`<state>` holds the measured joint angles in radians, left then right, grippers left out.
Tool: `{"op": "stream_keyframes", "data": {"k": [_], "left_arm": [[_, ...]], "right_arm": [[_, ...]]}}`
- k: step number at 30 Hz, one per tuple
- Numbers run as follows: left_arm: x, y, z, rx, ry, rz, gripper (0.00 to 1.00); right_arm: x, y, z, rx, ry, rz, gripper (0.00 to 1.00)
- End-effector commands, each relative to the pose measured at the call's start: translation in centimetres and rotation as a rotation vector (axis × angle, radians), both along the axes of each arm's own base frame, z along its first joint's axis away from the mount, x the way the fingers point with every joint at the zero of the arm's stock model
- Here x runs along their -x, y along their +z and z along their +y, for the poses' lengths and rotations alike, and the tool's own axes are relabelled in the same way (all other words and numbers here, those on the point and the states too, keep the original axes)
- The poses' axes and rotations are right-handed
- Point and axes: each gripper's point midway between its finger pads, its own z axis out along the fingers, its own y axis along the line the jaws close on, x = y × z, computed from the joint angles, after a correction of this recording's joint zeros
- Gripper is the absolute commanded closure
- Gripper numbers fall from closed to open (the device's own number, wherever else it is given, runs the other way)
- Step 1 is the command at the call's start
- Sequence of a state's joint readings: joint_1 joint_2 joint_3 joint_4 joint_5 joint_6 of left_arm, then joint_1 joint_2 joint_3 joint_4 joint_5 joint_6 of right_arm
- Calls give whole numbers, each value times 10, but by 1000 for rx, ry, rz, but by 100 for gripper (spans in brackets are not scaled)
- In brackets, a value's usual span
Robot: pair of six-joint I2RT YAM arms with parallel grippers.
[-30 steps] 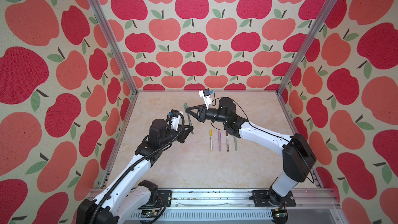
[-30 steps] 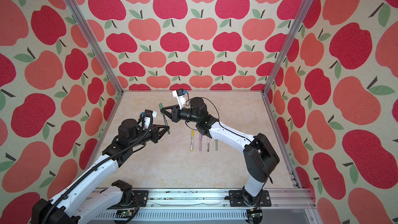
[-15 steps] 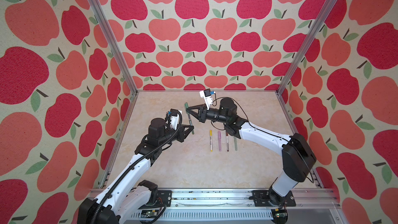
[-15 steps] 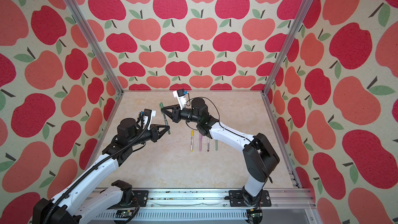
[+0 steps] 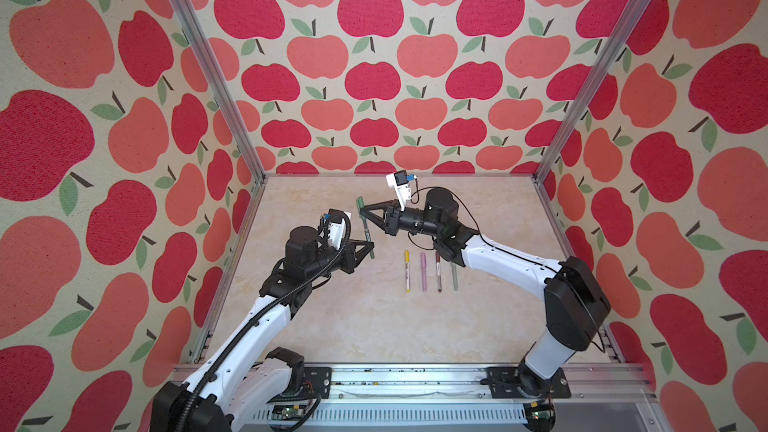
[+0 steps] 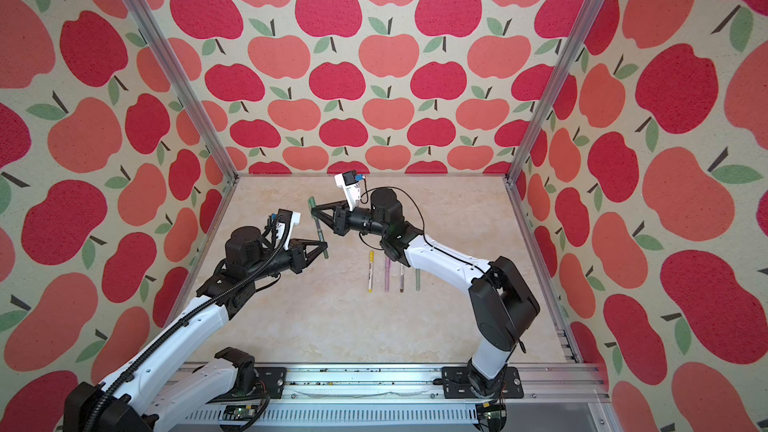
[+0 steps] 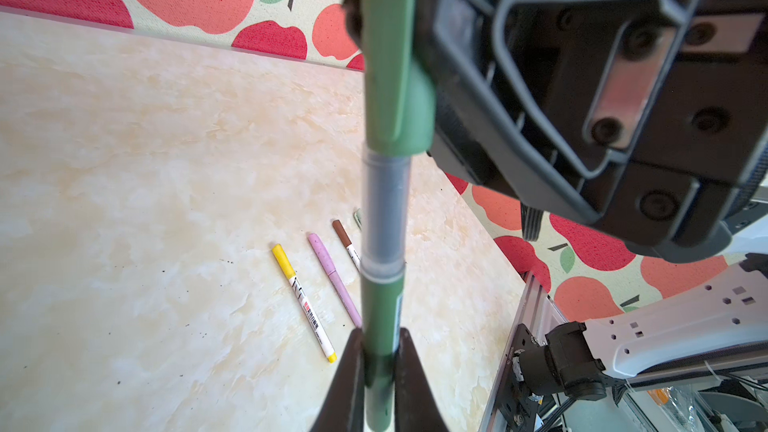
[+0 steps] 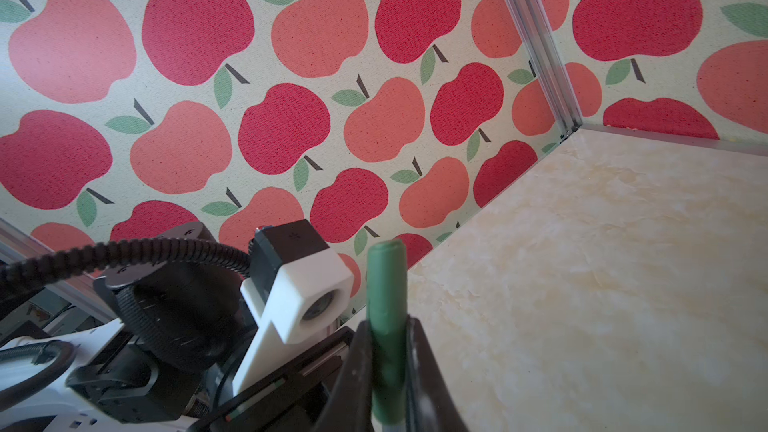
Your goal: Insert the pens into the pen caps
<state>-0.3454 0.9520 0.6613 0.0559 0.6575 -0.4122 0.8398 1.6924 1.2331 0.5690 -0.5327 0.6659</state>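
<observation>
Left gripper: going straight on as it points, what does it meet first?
Past the dark green marker pen it clamps, the left gripper looks aimed across toward the right gripper, above the row of four capped pens on the beige marbled table; probably that gripper first, though depth is unclear.

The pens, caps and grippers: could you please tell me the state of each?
dark green pen: held aloft, grey neck exposed.
dark green cap: partly on, apparently not seated.
left gripper: shut on the dark green pen.
right gripper: shut on the dark green cap.
yellow pen: capped, lying flat.
lilac-pink pen: capped, flat.
brown pen: capped, flat.
sage green pen: flat, far end hidden.
</observation>
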Motion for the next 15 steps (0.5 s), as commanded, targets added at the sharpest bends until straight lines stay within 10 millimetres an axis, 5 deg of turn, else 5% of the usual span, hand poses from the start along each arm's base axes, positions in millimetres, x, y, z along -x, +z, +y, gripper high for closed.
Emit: {"op": "stream_keyframes", "data": {"k": [1,15], "left_arm": [[-27,63,16,45,106,-217,100],[-27,67,19,18,99,-239,100]], "right_arm": [[31,-25,4,77,152,109,93],[38,-16,-1,78,184,103,91]]}}
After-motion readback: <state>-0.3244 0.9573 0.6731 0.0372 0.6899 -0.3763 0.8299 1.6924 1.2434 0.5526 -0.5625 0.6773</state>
